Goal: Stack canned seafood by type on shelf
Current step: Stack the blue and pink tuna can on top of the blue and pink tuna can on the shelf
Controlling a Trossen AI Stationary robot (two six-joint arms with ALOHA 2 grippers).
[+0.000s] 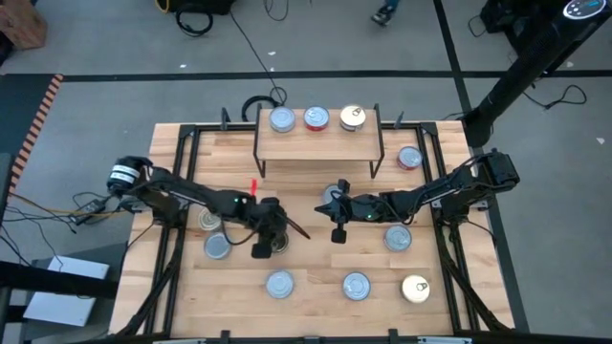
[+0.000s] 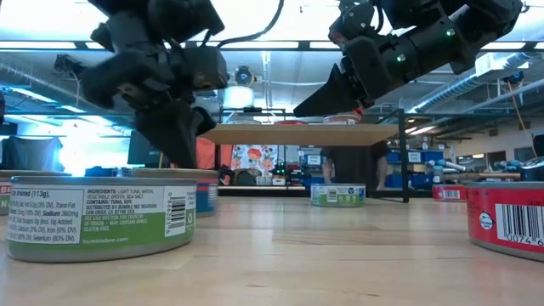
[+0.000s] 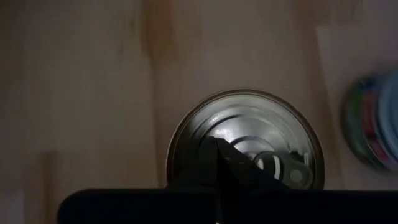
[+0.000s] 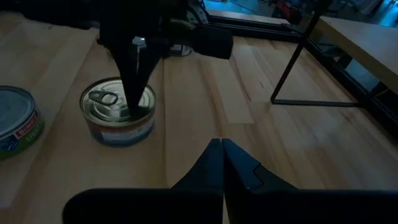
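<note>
Three tins (image 1: 315, 118) sit on the shelf (image 1: 318, 145); both grippers' jaws are pressed together, empty, the left gripper (image 1: 275, 239) over a pull-tab tin (image 3: 245, 140).

Two black jointed arms w/ dark pointed fingers, prob. green LEDs.

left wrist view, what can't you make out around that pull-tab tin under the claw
- Pull-tab tin: its near part is hidden by the left claw, shut over the lid; contact cannot be told.
- Its side label: unseen, the camera looks straight down.
- Green-labelled tin: blurred and cut off by the picture's edge.
- The shelf and its three tins: outside this view.
</note>
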